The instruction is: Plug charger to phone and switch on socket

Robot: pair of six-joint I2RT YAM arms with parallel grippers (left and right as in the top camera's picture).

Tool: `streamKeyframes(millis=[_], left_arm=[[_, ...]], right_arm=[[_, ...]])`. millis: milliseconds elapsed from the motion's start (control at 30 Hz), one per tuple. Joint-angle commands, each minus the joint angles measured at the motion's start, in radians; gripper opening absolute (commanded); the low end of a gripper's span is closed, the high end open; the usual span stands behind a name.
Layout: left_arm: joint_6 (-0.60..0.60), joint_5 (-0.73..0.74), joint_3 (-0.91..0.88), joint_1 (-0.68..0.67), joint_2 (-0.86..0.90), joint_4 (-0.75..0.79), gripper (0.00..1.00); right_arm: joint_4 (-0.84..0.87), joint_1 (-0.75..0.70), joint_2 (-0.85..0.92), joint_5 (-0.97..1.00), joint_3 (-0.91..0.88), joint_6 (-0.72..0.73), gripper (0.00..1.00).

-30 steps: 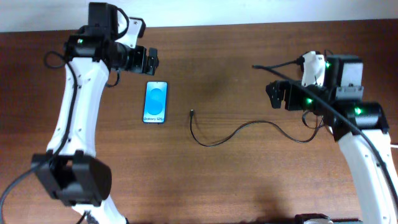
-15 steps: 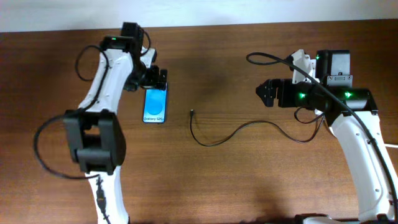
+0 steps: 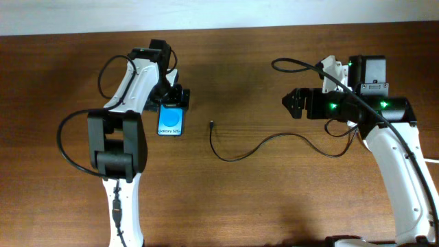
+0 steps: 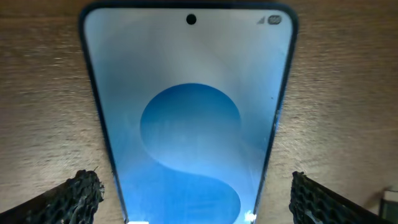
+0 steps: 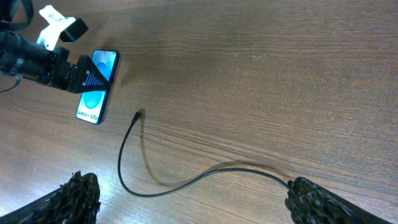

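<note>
The phone [image 3: 171, 121] lies flat on the table with its blue screen up. It fills the left wrist view [image 4: 189, 118]. My left gripper [image 3: 174, 99] is open over the phone's far end, its fingers [image 4: 78, 194] on either side of it, a gap showing on each side. The charger cable [image 3: 274, 139] lies in a curve on the table, its small plug [image 3: 211, 124] right of the phone. My right gripper [image 3: 291, 104] is open and empty above the table, right of the plug. The right wrist view shows the cable [image 5: 186, 183], plug [image 5: 139, 114] and phone [image 5: 96, 88]. The socket is out of view.
The wooden table [image 3: 247, 199] runs to a white edge at the back. The left arm's white links [image 3: 116, 137] stand over the table's left part, the right arm's [image 3: 405, 165] over its right part. The cable's far end passes under the right arm.
My left arm has swung in and moved right and down until its gripper is over the phone's far end. My right gripper shifted a little left a second ago, then stayed still.
</note>
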Motion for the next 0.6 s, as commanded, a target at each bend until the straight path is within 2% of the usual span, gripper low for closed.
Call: streamKeyframes(millis=[0, 200, 467, 567], left_arm=[[-0.014, -0.013, 0.008, -0.006, 0.064, 0.006, 0.98], [-0.015, -0.024, 0.008, -0.006, 0.07, 0.027, 0.9], [-0.06, -0.073, -0.063, -0.034, 0.07, 0.093, 0.92], [-0.073, -0.073, -0.103, -0.04, 0.071, 0.132, 0.88]], right_arm=[[-0.003, 0.006, 0.002, -0.012, 0.023, 0.003, 0.98], [-0.002, 0.006, 0.002, -0.011, 0.023, 0.003, 0.99], [-0.002, 0.006, 0.002, -0.011, 0.023, 0.003, 0.99], [-0.002, 0.006, 0.002, -0.011, 0.023, 0.003, 0.99]])
